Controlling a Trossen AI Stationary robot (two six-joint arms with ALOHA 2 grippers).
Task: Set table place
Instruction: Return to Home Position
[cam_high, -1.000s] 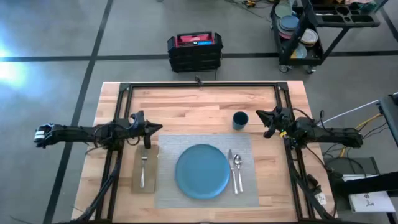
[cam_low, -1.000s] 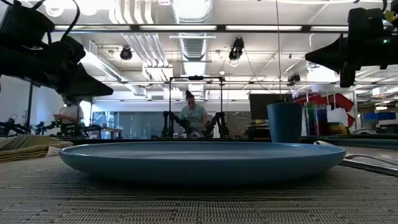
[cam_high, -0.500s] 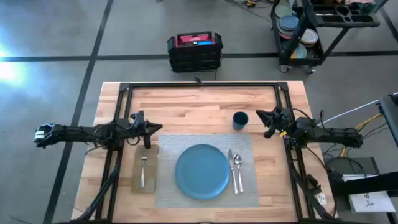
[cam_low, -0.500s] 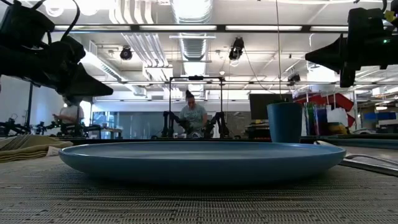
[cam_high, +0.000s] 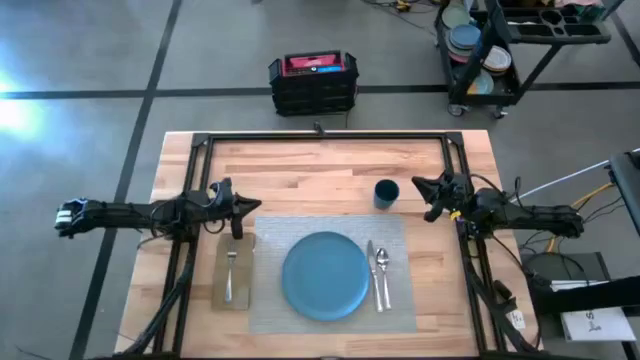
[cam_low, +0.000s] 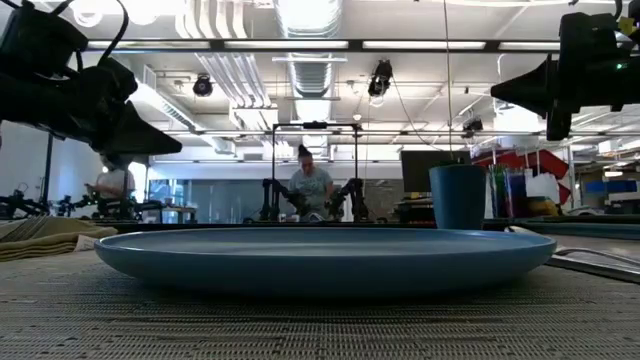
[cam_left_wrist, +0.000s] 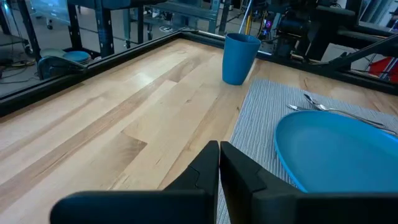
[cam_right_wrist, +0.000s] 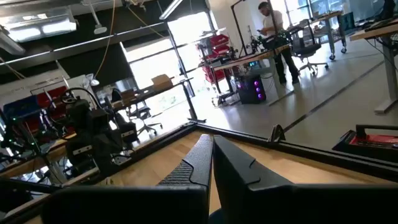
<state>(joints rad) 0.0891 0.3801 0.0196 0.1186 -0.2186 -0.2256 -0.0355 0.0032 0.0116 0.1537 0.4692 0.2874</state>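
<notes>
**Wooden table laid; both arms need a clean exit**

Wooden table (cam_high: 320, 170) holds what looks like a complete setting. The round blue plate (cam_high: 325, 275) sits at the middle of the grey placemat (cam_high: 270, 310). Left of the plate, at the mat's edge, lies the tan napkin (cam_high: 243, 295) with the fork (cam_high: 229, 278) on it. Just right of the plate, the knife (cam_high: 372, 275) and spoon (cam_high: 383, 268) lie side by side. Beyond the plate and to its right, just off the mat, stands the dark-blue cup (cam_high: 386, 193).

Nothing appears left to place, so the job now is to withdraw without disturbing anything. Each arm would do best to rise first and then draw outward, away from the plate. A low swing on the left could catch the cloth or fork, and one on the right could tip the cup.

The left arm reaches in level from the plate's left. The left gripper (cam_high: 250, 208) is beyond the plate and to its left, near the napkin's far end. Its fingers are pressed together on nothing, as the left wrist view shows. The right arm comes in from the plate's right. The right gripper (cam_high: 418, 185) is beside the cup but apart from it, and its fingers are likewise closed and empty. In the low view both hang well above the plate.
</notes>
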